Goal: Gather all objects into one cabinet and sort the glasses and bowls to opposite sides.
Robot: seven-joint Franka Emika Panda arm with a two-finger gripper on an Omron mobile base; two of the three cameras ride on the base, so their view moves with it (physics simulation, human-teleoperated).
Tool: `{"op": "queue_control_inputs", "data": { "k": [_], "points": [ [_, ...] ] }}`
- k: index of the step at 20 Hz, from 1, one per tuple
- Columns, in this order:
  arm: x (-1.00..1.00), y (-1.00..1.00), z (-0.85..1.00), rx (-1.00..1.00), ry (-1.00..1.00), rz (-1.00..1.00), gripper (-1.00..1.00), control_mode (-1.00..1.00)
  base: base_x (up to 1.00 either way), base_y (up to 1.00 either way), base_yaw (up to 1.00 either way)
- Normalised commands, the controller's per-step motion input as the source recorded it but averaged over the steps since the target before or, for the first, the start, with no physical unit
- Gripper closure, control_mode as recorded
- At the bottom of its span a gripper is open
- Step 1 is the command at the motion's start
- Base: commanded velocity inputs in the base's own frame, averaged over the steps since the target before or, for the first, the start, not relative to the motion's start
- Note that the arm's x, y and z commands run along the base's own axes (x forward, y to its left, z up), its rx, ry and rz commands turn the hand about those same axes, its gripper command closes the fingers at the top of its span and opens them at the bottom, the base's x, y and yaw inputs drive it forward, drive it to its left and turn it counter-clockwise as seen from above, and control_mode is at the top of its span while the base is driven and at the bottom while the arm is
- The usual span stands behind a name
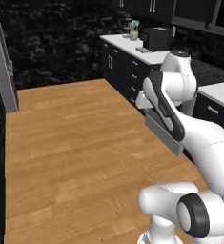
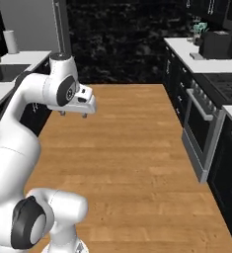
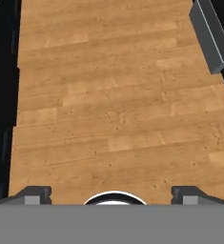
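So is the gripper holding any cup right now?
No, in the hand view the gripper has its fingertips spread wide, with bare wooden floor between them.

Wide wooden floor [image 2: 132,143] runs open down the kitchen middle, free passage under the gripper [image 3: 111,195], whose jaws stand wide apart over bare boards. Right side walled by black drawers [image 1: 125,71] and the oven [image 2: 201,133], its door shut. White counter [image 2: 196,57] above carries a dark appliance [image 2: 216,44] and a small plant [image 1: 134,29]. Left side: sink counter [image 2: 9,74], paper roll [image 2: 10,41], tall grey panel [image 1: 1,71]. Black wall closes the far end.
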Motion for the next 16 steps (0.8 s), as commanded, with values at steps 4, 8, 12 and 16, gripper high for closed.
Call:
{"op": "queue_control_inputs", "data": {
  "k": [4, 8, 12, 16],
  "points": [
    [0.0, 0.0, 0.0, 0.0, 0.0, 0.0, -1.0, 1.0, 0.24, -0.07, -0.17],
    [0.0, 0.0, 0.0, 0.0, 0.0, 0.0, -1.0, 1.0, 0.06, -0.35, -0.63],
    [0.0, 0.0, 0.0, 0.0, 0.0, 0.0, -1.0, 1.0, 0.0, -0.18, -0.69],
    [0.0, 0.0, 0.0, 0.0, 0.0, 0.0, -1.0, 1.0, 0.0, -0.07, -0.63]
  ]
}}
